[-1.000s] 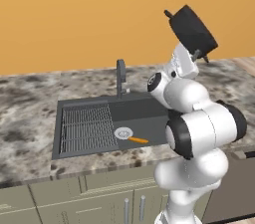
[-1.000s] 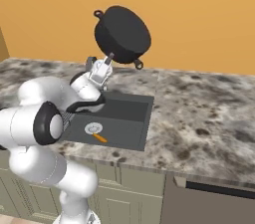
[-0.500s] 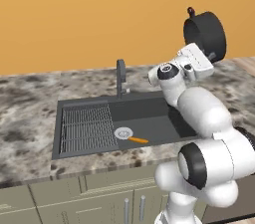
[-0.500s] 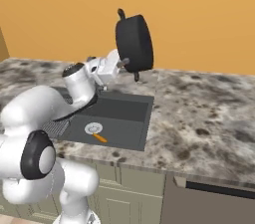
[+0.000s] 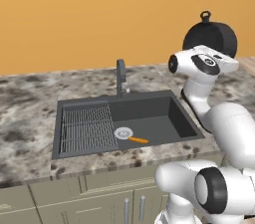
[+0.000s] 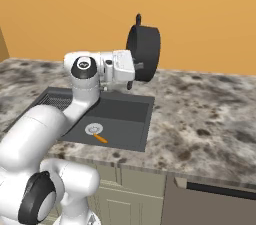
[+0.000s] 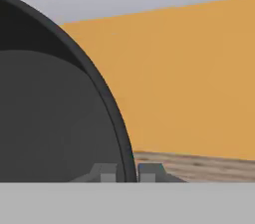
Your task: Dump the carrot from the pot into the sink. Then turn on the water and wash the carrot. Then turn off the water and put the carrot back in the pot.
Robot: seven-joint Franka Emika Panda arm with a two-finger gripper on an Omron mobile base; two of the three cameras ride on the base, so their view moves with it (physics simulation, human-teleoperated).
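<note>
The dark pot [image 5: 211, 39] hangs in the air, tipped on its side, above the counter just right of the sink [image 5: 149, 111]. My gripper [image 6: 136, 66] is shut on the pot's rim. In the hand view the gripper [image 7: 127, 172] pinches the black rim, and the pot's [image 7: 50, 118] empty inside is on the left. The orange carrot [image 5: 138, 140] lies flat on the sink floor beside the silver drain [image 5: 123, 132]. From the right base view, the carrot [image 6: 101, 139] rests in the sink [image 6: 125, 116], below and left of the pot [image 6: 145, 51].
A dark faucet [image 5: 120, 76] stands behind the sink's middle. A wire rack [image 5: 87, 128] fills the basin's left half. Speckled stone counter [image 6: 200, 124] stretches to the right. The orange wall rises behind, and cabinet fronts run under the counter edge.
The arm has swung the pot to the right, from over the sink towards the counter beside it, and rolled it onto its edge. The carrot has stayed by the drain.
</note>
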